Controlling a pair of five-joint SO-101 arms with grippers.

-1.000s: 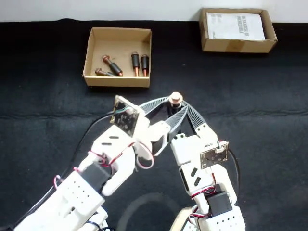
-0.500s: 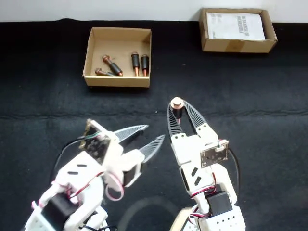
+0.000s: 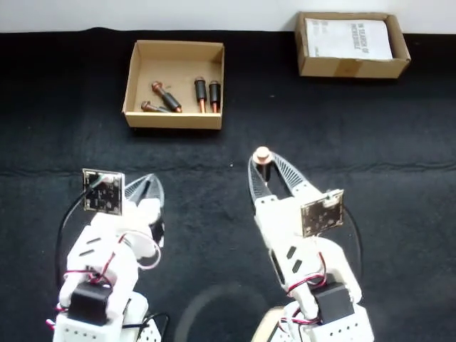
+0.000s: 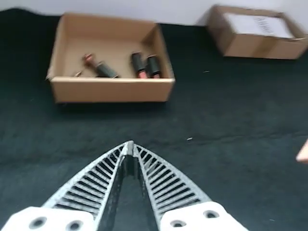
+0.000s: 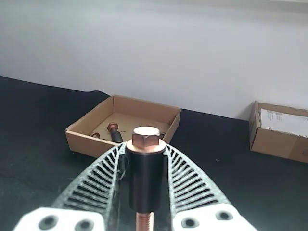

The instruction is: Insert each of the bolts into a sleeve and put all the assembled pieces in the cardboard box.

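My right gripper (image 3: 263, 165) (image 5: 145, 166) is shut on an assembled piece, a copper bolt (image 5: 145, 138) standing upright through a black sleeve (image 5: 145, 180); its bolt head (image 3: 261, 153) shows from above at table centre. My left gripper (image 3: 149, 187) (image 4: 129, 147) sits at the lower left, shut with nothing between its fingers. The open cardboard box (image 3: 132, 91) (image 4: 111, 90) (image 5: 79, 136) stands at the back left, holding several assembled bolt-and-sleeve pieces (image 3: 206, 93) (image 4: 144, 66).
A second, smaller cardboard box (image 3: 351, 66) (image 4: 240, 44) (image 5: 274, 143) with a printed sheet in it stands at the back right. Black cloth (image 3: 399, 142) covers the table, with open room between the arms and the boxes.
My left arm has drawn back from the bolt to the lower left and its gripper has shut. The right gripper keeps the bolt and sleeve, nearly in place.
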